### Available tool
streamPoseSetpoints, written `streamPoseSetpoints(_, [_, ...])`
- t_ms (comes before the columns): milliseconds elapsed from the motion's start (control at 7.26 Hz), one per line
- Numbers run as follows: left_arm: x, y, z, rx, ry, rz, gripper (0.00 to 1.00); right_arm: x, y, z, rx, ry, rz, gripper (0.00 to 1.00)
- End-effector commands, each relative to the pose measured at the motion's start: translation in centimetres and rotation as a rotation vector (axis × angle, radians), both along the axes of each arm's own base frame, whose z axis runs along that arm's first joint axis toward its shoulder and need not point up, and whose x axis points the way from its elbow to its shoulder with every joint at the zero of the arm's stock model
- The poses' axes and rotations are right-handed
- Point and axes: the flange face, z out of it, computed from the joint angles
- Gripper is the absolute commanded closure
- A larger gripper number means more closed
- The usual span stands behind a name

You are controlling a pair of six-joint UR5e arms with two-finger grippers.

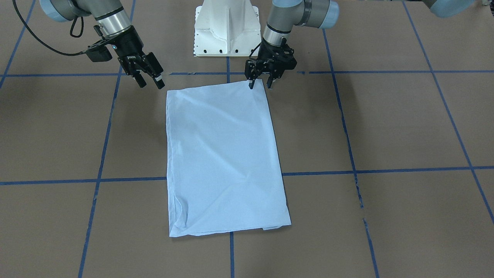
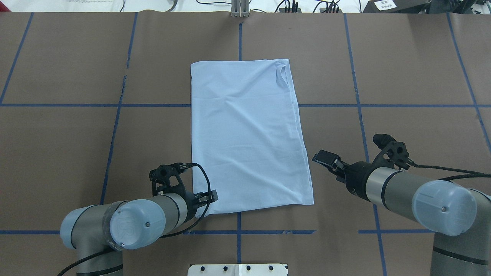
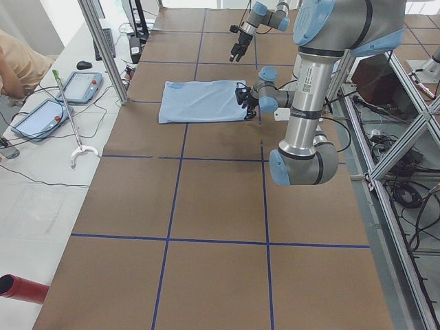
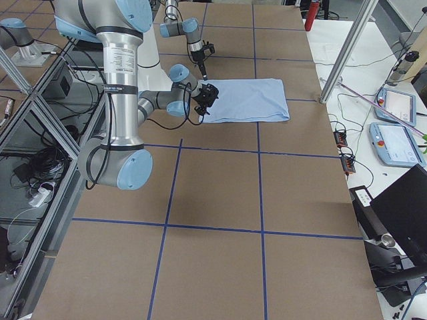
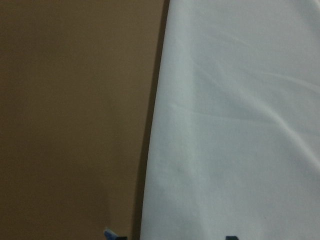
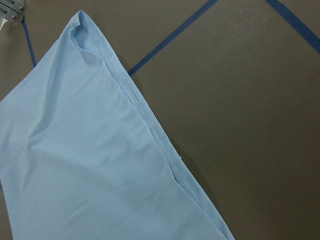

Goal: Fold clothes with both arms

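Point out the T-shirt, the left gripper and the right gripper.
T-shirt (image 1: 224, 154): exterior front-facing view, middle of the folded fabric.
left gripper (image 1: 260, 82): exterior front-facing view, midway between its fingertips, at the shirt's corner.
right gripper (image 1: 151, 82): exterior front-facing view, midway between its fingertips.

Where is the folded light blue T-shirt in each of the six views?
Exterior front-facing: T-shirt in the centre.
Overhead exterior: T-shirt in the centre.
Exterior left: T-shirt small, upper middle.
Exterior right: T-shirt small, upper middle.
Left wrist-mounted: T-shirt fills the right half.
Right wrist-mounted: T-shirt fills the left and bottom.
Shared landmark: the left end effector at the T-shirt's corner nearest the robot.
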Motion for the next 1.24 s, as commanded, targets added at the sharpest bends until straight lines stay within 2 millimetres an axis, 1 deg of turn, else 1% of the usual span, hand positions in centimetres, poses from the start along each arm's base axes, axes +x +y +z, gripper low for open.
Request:
streamPoseSetpoints(0, [1.9,-0.4,0.1,-0.001,-0.017,0.004,0.27,0.0,-0.1,0.1,0.000,0.001,0.001,0.00])
streamPoseSetpoints(138, [1.7,-0.3,-0.2,-0.004,-0.011,0.011,0.27,0.0,0.0,0.1,0.000,0.001,0.000,0.00])
streamPoseSetpoints(275, [1.1,-0.4,-0.4,0.010,-0.014,0.017,0.27,0.1,0.0,0.0,0.000,0.000,0.001,0.00])
streamPoseSetpoints(413, [0.0,-0.2,-1.5,0.044,0.003,0.031,0.27,0.0,-0.1,0.1,0.000,0.001,0.001,0.00])
streamPoseSetpoints(551, [-0.1,0.1,-0.6,0.036,-0.014,0.044,0.27,0.1,0.0,0.0,0.000,0.000,0.001,0.00])
streamPoseSetpoints(826, [0.1,0.6,0.3,0.011,-0.048,0.075,0.27,0.0,0.0,0.1,0.000,0.001,0.000,0.00])
streamPoseSetpoints(1101, [0.7,1.0,0.5,0.009,-0.054,0.084,0.27,0.0,0.0,0.1,-0.001,0.003,0.000,0.00])
